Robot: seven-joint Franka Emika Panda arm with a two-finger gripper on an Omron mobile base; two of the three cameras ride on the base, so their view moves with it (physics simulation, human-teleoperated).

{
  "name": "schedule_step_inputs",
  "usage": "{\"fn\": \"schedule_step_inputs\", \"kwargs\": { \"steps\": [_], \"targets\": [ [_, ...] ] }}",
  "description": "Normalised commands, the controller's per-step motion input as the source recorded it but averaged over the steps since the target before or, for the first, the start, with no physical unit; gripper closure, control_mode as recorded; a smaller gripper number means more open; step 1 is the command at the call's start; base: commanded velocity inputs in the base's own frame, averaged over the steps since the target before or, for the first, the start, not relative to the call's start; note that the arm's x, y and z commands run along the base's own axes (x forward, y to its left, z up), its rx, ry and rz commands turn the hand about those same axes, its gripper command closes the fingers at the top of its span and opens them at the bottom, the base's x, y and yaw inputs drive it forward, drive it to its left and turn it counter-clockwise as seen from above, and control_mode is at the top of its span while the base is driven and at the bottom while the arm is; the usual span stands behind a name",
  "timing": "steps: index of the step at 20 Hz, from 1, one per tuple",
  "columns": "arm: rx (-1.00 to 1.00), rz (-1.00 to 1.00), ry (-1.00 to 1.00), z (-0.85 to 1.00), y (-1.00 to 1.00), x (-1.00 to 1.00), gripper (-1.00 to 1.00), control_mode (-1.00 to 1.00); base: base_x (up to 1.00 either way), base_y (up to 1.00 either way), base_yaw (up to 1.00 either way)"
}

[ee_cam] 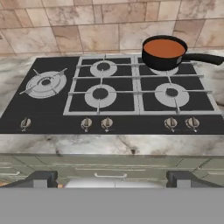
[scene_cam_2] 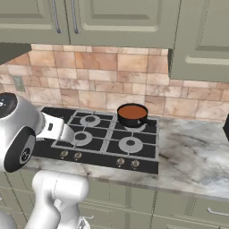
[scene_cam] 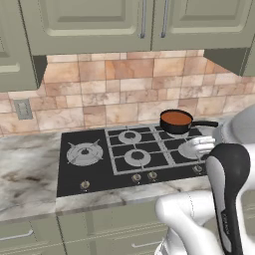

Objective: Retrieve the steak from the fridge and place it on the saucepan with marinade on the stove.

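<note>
While tool (ee_cam: 112,178) gapes wide w/ nothing held, round dark saucepan (ee_cam: 164,53) w/ orange-brown liquid sits on flat black stove (ee_cam: 131,124).

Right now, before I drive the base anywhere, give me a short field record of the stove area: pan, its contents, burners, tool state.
stove: black five-burner gas cooktop set in a marbled counter
saucepan with marinade: upright on the rear right burner, handle pointing right in the hand view
pan contents: orange-brown liquid, no meat visible in it
other burners: four bare, nothing on them
front knobs: five along the front edge
tool: open, holding nothing, back from the stove's front edge
steak: not on the stove
</note>
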Motion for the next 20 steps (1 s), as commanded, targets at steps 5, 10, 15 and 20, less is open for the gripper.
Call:
{"fn": "schedule_step_inputs", "kwargs": {
  "steps": [5, 10, 15, 20],
  "targets": [
    [0.00, 0.00, -0.01, 0.00, 0.00, -0.41, -1.00, -1.00, 0.00, 0.00, 0.00],
    [0.00, 0.00, 0.00, 0.00, 0.00, -0.30, -1.00, -1.00, 0.00, 0.00, 0.00],
    [0.00, 0.00, 0.00, 0.00, 0.00, 0.00, -1.00, 1.00, 0.00, 0.00, 0.00],
    [0.00, 0.00, 0.00, 0.00, 0.00, 0.00, -1.00, 1.00, -0.12, 0.00, 0.00]
  ]
}}
